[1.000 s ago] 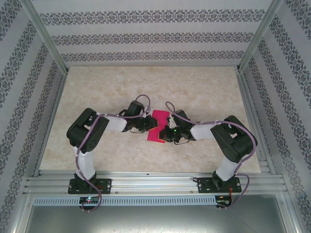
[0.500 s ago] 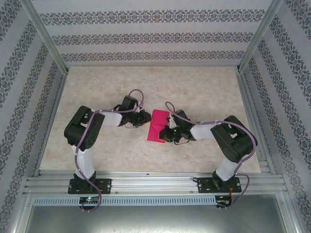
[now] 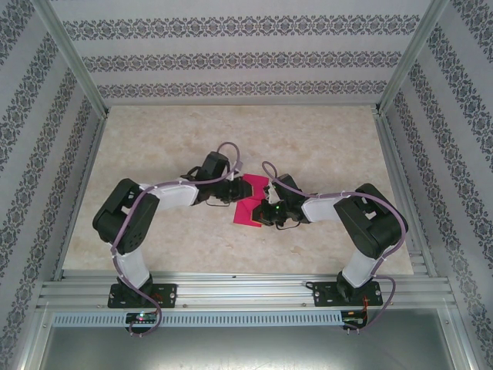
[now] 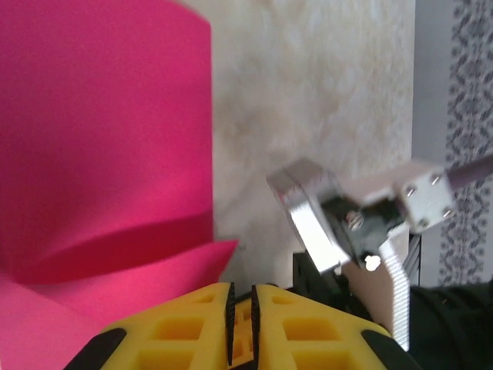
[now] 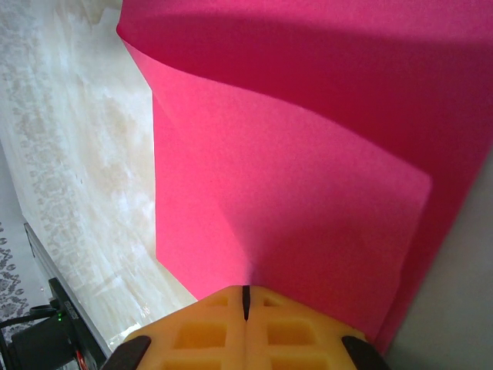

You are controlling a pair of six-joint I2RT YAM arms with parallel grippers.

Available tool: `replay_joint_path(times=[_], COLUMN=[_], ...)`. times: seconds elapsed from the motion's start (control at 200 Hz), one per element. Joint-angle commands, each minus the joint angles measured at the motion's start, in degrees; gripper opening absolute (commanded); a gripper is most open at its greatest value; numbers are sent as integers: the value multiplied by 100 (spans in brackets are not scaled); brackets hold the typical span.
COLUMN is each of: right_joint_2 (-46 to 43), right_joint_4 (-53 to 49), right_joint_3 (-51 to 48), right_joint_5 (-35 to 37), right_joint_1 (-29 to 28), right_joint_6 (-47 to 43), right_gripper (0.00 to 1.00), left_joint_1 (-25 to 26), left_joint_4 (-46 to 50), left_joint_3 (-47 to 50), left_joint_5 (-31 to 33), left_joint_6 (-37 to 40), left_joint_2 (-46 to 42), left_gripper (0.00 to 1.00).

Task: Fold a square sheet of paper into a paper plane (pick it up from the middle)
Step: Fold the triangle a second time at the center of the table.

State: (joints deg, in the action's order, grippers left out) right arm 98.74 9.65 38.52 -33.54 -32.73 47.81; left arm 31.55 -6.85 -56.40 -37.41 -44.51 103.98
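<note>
A beige marbled table (image 3: pixel 323 146) lies evenly lit. Walls (image 3: pixel 239 62) papered in grey floral stripes close it left, right and far; aluminium rails (image 3: pixel 246 293) line the near edge

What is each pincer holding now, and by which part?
The right pincer is shut on the pink paper at its edge. The left pincer holds nothing.

A beige marbled table (image 3: pixel 323 139) lies within patterned walls (image 3: pixel 231 62) and aluminium rails (image 3: pixel 246 291)

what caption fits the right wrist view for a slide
right gripper shut on the partly folded square sheet of paper, pale table alongside
</note>
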Motion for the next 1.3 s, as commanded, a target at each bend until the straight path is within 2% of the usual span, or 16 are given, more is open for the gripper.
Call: replay_joint_path(times=[0.0,0.31,0.46,0.56,0.794,0.879,0.989,1.109,1.299], right_joint_2=[247,-80,-526,-654,-34,253,285,266,128], right_joint_4=[-955,-1084,-841,-978,-660,-891,-917,-215,-319], right_joint_3=[-238,-161,-29,196,500,568,209,-270,-481], right_joint_5=[429,339,29,102,-91,40,260,-164,-179], right_joint_1=[55,99,84,72,88,83,142,232,258], right_joint_6=[-55,-102,87,77,217,124,50,267,188], right_gripper=[0,0,0,0,0,0,0,0,0], left_joint_1=[62,-63,-69,-70,-60,-59,-61,-70,-129], left_joint_4=[-146,2,-190,-290,-215,-194,-106,128,96], left_joint_3=[-105,0,106,170,146,130,137,95,250], left_joint_5=[-31,614,402,357,348,353,425,527,640], left_joint_6=[5,92,-38,-92,-66,-71,-39,23,-56], left_joint_2=[398,800,932,900,898,888,869,945,1011], left_gripper=[16,14,14,14,13,13,12,8,4])
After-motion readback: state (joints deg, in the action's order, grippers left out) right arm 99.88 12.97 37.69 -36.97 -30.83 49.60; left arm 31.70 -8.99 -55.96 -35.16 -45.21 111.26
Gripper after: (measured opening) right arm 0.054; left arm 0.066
